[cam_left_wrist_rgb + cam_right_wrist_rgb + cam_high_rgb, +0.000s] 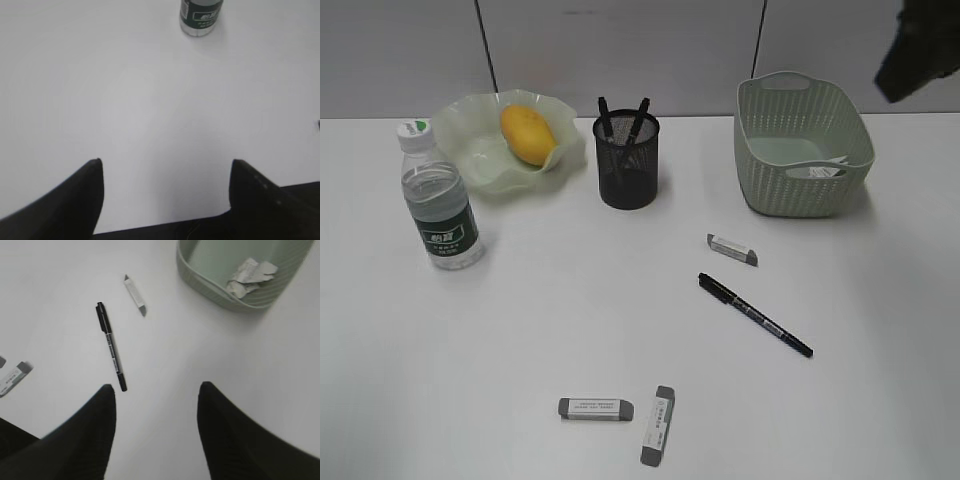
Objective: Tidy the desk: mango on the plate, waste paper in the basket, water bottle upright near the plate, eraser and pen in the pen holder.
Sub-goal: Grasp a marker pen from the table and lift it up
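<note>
Bright, even light falls from overhead, washing the white surface (520, 330) pale with soft, short shadows. Both wrist views look hazy, and the dark pincer fingers (85, 440) there blur at their edges.

Grey panelled wall (620, 50) at the back, two dark slanting seams (488, 50).

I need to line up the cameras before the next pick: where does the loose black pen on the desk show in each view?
Exterior view: the black pen lies right of centre, slanting down to the right, below an eraser.
Left wrist view: not in it.
Right wrist view: the pen lies left of centre, above the open right gripper.
Shared landmark: that eraser, between the pen and the basket.
</note>
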Motion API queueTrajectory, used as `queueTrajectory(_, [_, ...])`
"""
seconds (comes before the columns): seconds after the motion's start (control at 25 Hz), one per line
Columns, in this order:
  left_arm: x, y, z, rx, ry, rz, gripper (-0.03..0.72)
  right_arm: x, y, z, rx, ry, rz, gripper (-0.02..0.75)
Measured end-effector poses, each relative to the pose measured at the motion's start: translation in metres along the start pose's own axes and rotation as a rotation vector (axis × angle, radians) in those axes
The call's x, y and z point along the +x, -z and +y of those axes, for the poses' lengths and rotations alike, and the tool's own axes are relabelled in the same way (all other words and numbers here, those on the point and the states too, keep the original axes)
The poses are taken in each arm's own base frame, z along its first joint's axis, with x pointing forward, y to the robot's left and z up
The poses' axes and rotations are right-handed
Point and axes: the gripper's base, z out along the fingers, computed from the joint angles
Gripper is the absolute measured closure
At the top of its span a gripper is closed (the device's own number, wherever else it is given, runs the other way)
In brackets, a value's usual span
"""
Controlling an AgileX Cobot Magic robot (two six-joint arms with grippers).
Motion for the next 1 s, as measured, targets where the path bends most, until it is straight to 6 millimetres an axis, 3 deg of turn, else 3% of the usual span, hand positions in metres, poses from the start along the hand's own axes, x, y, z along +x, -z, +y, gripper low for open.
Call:
queueTrajectory(0.16, [0.033,0.014,-0.005,0.039,0.017,-0.100,0.097,-0.012,-0.045,0.013,-0.087,0.056,0.094,0.314])
queueTrajectory(0.36, [0.074,0.027,-0.008,0.043,0.011,-0.228,0.097,-0.015,-0.095,0.023,-0.152,0.079,0.201,0.314])
queueTrajectory(0.52, [0.097,0.035,-0.009,0.040,0.005,-0.337,0.106,-0.016,-0.132,0.041,-0.187,0.138,0.273,0.314])
queueTrajectory(0.76, [0.107,0.042,-0.009,0.034,0.001,-0.424,0.109,-0.013,-0.182,0.054,-0.227,0.179,0.317,0.314])
queueTrajectory(1.0, [0.106,0.036,-0.010,0.045,0.007,-0.444,0.110,-0.007,-0.212,0.055,-0.236,0.204,0.354,0.317])
